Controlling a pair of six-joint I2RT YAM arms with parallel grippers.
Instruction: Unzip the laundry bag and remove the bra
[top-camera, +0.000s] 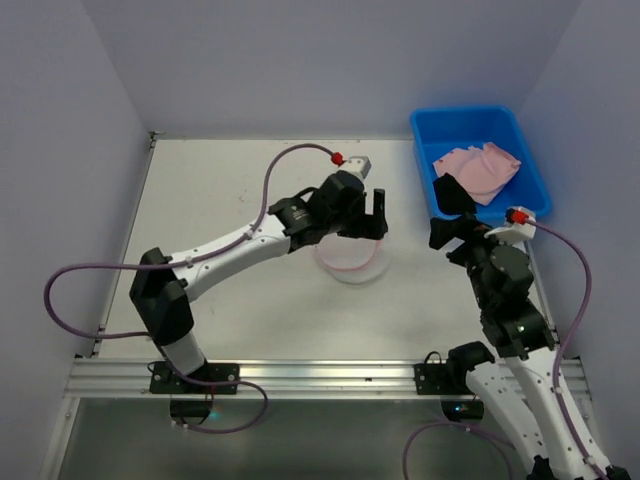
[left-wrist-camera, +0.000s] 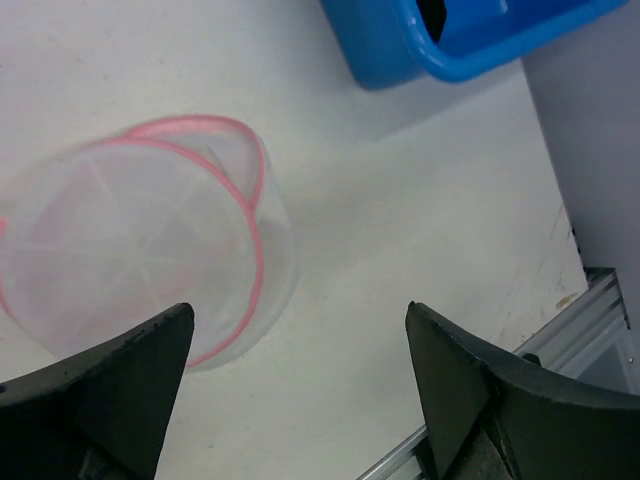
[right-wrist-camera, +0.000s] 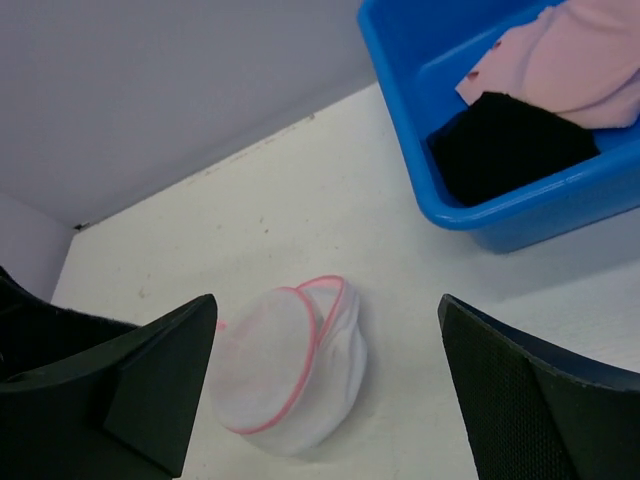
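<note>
On table (top-camera: 220, 190), bag (top-camera: 350, 262) has open surface all round; bin (top-camera: 462, 112) with bra (top-camera: 480, 168) at far-right edge. Both jaws wide: left gripper (top-camera: 375, 215) over bag, right gripper (top-camera: 447, 215) beside bin.

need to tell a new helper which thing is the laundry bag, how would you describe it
On the white table, find the blue plastic bin at the far right corner. Left of it, near the table's middle, sits the laundry bag: a small round pouch of translucent white mesh with pink zipper trim, unlike the solid pale pink bra inside the bin.
</note>
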